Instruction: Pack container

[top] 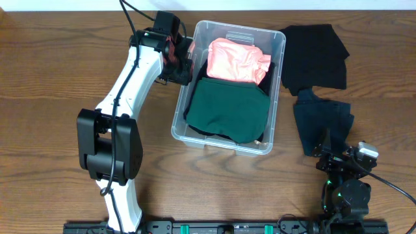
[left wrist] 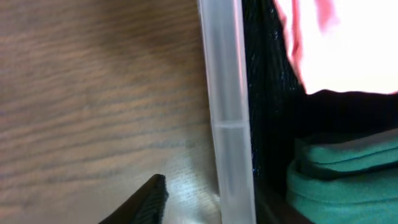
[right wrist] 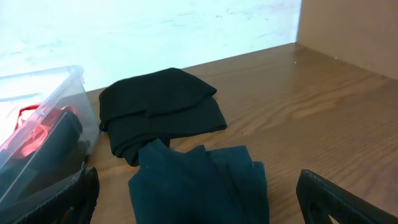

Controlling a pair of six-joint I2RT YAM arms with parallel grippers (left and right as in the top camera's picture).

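Clear smooth plastic, the container (soft green cloth folded inside); left gripper at its rolled rim, finger gap unclear; right gripper raised, fingers wide.

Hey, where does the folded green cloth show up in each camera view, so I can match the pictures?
Overhead: the green cloth lies mid-frame, filling the lower half of the clear container.
Left wrist: bottom right corner, just inside the container's rim.
Right wrist: seen through the container's clear wall; only a corner of the container shows at the left edge.
Shared landmark: the container, visible in all three views.
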